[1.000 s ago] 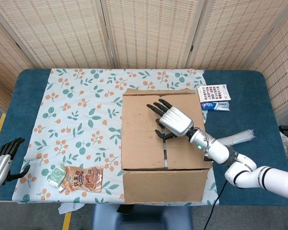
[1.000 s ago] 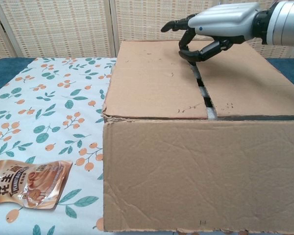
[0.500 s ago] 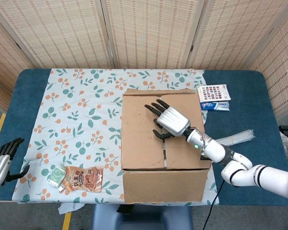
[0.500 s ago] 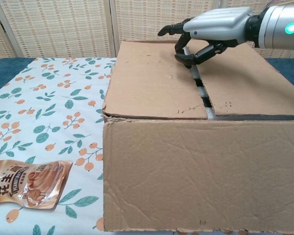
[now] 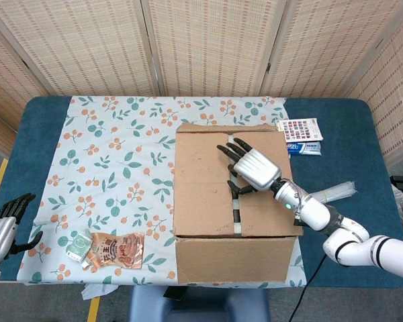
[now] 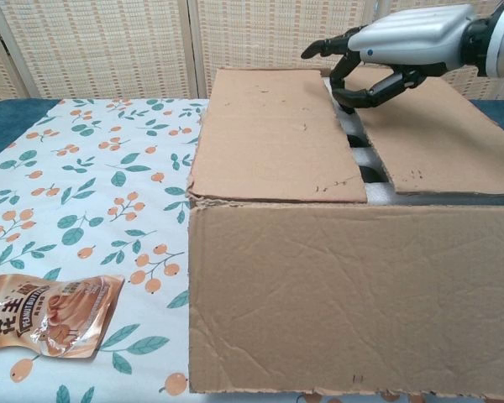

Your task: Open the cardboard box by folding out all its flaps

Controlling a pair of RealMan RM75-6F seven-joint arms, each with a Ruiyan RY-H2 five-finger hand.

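Cardboard box [image 5: 205, 194] spans most of the table's depth, its right part also on the flowered cloth, with its front wall at the table's near edge. Its top looks roughly square from the head view; the seam [image 5: 236, 201] between its two top flaps runs from the near side toward the far side, and the flaps lie almost flat with a gap along the seam showing white and dark inside. The right hand [image 5: 253, 168] hovers over the far part of that seam, index finger curled downward at the gap, the others stretched out over the left flap, thumb apart from them. The left flap [image 6: 277, 134] lies flat. The left hand [image 5: 3, 228] is well to the left of the box, off the table's near left corner, fingers loosely apart and holding nothing. The table [image 5: 43, 111] is dark blue, covered left of the box with a white cloth [image 5: 114, 154] printed with orange berries and green leaves. Woven reed screens [image 5: 208, 40] stand behind. Left of the box, near the front edge, lies an orange snack pouch [image 6: 50, 323] with "PEANUT BUTTER" printed on it. Right of the box's far corner lie a toothpaste box [image 5: 301, 148] and a card of coloured squares [image 5: 299, 129].
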